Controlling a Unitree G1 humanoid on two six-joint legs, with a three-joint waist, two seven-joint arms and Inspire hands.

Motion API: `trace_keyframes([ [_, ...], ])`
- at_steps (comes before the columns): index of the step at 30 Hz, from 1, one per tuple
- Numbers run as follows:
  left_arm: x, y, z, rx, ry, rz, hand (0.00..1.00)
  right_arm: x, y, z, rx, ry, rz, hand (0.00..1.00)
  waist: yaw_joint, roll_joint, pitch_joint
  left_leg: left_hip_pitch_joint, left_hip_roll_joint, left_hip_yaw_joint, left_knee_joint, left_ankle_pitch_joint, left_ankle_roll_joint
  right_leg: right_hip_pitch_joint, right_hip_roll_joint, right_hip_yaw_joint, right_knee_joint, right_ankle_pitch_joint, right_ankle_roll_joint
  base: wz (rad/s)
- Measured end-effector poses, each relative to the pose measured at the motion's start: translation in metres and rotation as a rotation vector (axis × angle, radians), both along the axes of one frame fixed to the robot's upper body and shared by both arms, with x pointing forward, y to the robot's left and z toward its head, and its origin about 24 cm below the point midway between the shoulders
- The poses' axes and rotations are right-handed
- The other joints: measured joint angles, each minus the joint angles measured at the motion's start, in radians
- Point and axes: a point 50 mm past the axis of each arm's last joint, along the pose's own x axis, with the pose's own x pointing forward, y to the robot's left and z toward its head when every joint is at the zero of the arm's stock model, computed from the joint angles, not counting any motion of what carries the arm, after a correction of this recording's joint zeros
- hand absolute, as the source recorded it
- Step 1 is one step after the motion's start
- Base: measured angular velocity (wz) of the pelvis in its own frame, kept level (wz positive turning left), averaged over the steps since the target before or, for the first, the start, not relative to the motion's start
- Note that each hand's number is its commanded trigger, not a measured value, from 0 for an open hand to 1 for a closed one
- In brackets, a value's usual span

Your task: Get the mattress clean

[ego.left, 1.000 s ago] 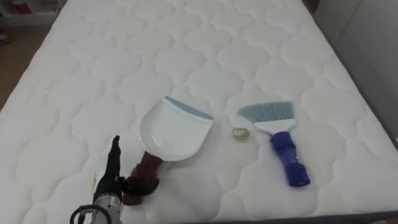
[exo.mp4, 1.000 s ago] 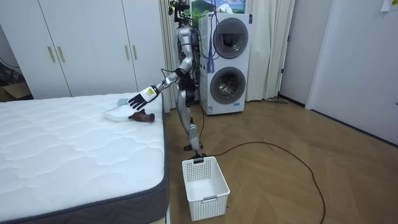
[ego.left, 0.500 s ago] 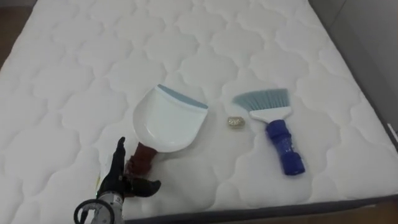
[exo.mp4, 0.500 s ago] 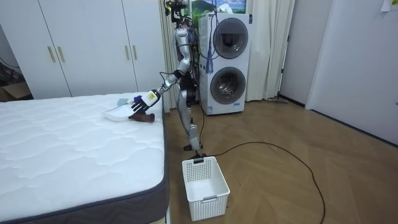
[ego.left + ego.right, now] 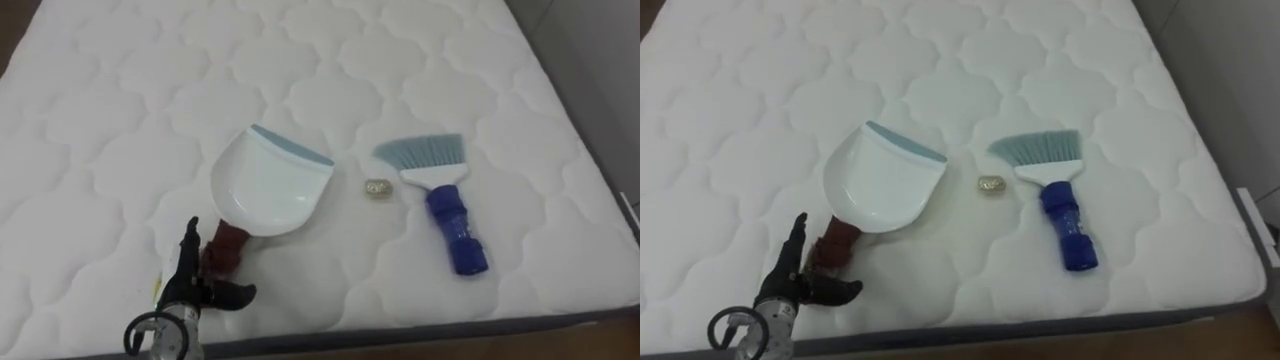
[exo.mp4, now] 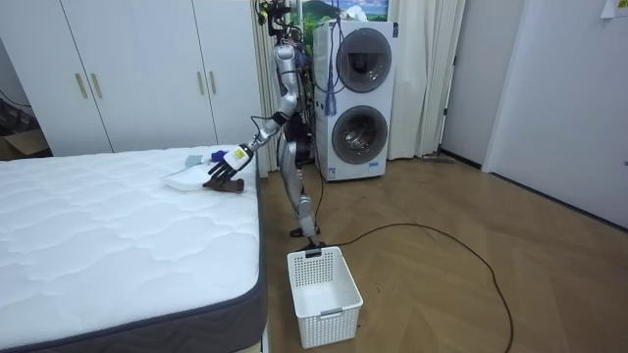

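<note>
A white dustpan (image 5: 265,190) with a blue-grey lip and a dark red handle (image 5: 225,250) lies on the white quilted mattress (image 5: 120,100), near its front edge. To its right lies a hand brush (image 5: 445,215) with a blue handle and teal bristles. Between them sits a small crumpled scrap (image 5: 377,188). My left hand (image 5: 182,285) is open just left of the dustpan's handle, fingers straight and thumb spread below the handle's end. I stand at the bed's end with that arm stretched over it (image 6: 228,162).
The mattress's front edge (image 5: 400,325) runs along the bottom of the eye views and its right edge (image 5: 610,190) at the far right. A white basket (image 6: 324,294) stands on the wooden floor by the bed's corner. Stacked washing machines (image 6: 363,98) are behind me.
My left hand has come down a little beside the dustpan's handle. The eye view has shifted a little; dustpan, brush and scrap have stayed in place.
</note>
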Motion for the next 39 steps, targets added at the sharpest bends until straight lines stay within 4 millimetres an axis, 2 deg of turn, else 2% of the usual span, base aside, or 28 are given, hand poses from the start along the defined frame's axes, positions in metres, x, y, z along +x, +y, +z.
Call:
trace_keyframes([
  [2,-0.001,0.0,-0.003,0.012,0.011,0.008,0.0,0.004,0.001,0.001,0.005,-0.028,-0.036,0.0,-0.001,0.006,-0.0037,-0.014,0.002,0.001,0.003,0.0,0.0,-0.013,0.0,-0.001,0.003,0.001,-0.002,0.0],
  [7,0.005,0.003,-0.002,0.037,-0.003,0.04,0.0,0.005,-0.001,0.001,0.018,-0.067,-0.122,0.0,-0.001,0.012,-0.0045,-0.022,0.004,0.001,0.005,0.0,-0.001,-0.02,0.0,-0.006,0.003,0.002,-0.003,0.0],
  [15,0.022,0.003,0.011,0.064,-0.096,0.072,0.0,0.008,-0.002,0.002,0.021,-0.099,-0.15,0.0,-0.001,0.014,-0.0045,-0.06,0.003,-0.003,0.015,0.002,0.0,-0.051,-0.009,-0.025,0.008,0.003,-0.004,0.03],
  [19,0.024,0.006,0.012,0.074,-0.101,0.077,0.0,0.011,-0.001,0.003,0.02,-0.11,-0.154,0.0,-0.004,0.013,-0.0008,-0.065,0.004,-0.003,0.014,0.002,0.0,-0.055,-0.01,-0.033,0.007,0.003,-0.004,0.01],
  [23,0.026,0.008,0.013,0.079,-0.104,0.079,0.0,0.014,-0.001,0.003,0.021,-0.118,-0.158,0.0,-0.007,0.012,0.0132,-0.069,0.004,0.0,0.013,0.002,0.0,-0.058,-0.011,-0.033,0.004,0.003,-0.004,0.0],
  [31,0.034,0.008,0.013,0.051,-0.1,0.111,0.0,0.023,-0.001,0.005,0.026,-0.14,-0.138,0.0,-0.017,0.02,0.016,-0.093,0.004,0.0,0.018,0.002,0.0,-0.073,-0.016,-0.07,0.0,0.003,-0.004,0.04],
  [39,0.036,0.008,0.005,0.054,-0.027,0.085,0.0,0.028,-0.002,0.006,0.017,-0.146,-0.109,0.0,-0.029,0.022,0.0152,-0.101,0.005,0.0,0.019,0.002,0.0,-0.078,-0.016,-0.068,-0.001,0.003,-0.004,0.02],
])
